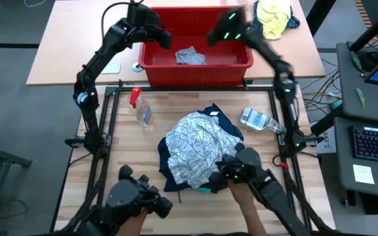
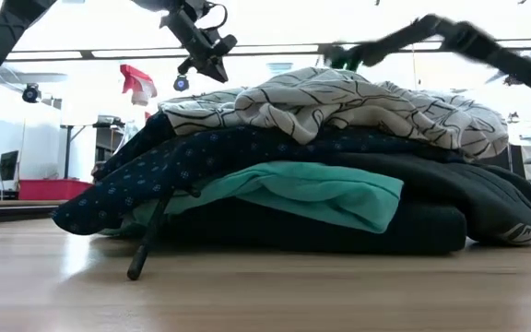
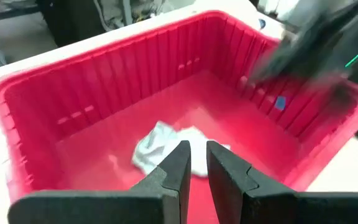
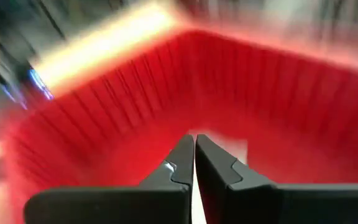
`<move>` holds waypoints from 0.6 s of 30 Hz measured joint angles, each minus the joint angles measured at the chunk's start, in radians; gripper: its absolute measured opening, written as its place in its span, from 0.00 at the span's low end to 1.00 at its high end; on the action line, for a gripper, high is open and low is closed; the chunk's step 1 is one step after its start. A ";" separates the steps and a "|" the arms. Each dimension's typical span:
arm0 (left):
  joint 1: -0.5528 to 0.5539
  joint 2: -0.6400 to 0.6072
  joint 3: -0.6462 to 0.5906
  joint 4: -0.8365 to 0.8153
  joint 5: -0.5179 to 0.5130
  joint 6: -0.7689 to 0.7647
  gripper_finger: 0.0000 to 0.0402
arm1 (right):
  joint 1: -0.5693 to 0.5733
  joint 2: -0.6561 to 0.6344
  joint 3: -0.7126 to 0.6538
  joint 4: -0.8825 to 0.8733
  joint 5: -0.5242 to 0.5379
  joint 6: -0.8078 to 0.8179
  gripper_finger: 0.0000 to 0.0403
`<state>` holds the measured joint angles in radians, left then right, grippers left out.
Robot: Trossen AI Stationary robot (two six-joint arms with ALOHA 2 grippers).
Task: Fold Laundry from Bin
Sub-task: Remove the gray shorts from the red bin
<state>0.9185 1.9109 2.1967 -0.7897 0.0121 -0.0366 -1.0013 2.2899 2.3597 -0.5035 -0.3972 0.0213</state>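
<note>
The red bin [image 1: 195, 73] stands past the table's far edge. One light grey garment [image 1: 190, 57] lies crumpled on its floor [image 3: 166, 149]. My left gripper [image 3: 196, 155] hangs over the bin's left part, its fingers a narrow gap apart with nothing between them. My right gripper [image 4: 194, 149] is shut and empty, and hangs blurred over the bin's right part [image 1: 223, 34], clear of the garment. A pile of laundry [image 1: 199, 151] lies mid-table: a white leaf-patterned piece on top, with navy dotted, turquoise and black ones under it [image 2: 321, 157].
A spray bottle with a red head [image 1: 140, 108] lies left of the pile and a clear plastic bottle [image 1: 258, 120] right of it. A yellow-and-blue cloth bundle [image 1: 274, 18] sits beyond the bin's right end. A person's arm [image 1: 248, 206] reaches in at the near edge.
</note>
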 joint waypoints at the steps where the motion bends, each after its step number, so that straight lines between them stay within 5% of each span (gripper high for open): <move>1: -0.002 0.012 0.000 0.027 0.007 -0.009 0.09 | 0.000 0.012 -0.002 -0.033 0.017 0.006 0.02; 5: -0.011 0.069 0.000 0.104 0.034 -0.066 0.09 | -0.002 0.201 -0.015 -0.114 0.037 0.064 0.02; 9: -0.018 0.134 0.000 0.160 0.035 -0.078 0.09 | -0.014 0.237 -0.009 -0.178 0.060 0.042 0.02; 18: -0.018 0.257 0.000 0.204 0.053 -0.085 0.09 | -0.009 -0.045 0.004 -0.267 0.046 0.056 0.02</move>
<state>0.9005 2.1675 2.1963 -0.5854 0.0652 -0.1213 -1.0100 2.2450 2.3633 -0.7705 -0.3514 0.0775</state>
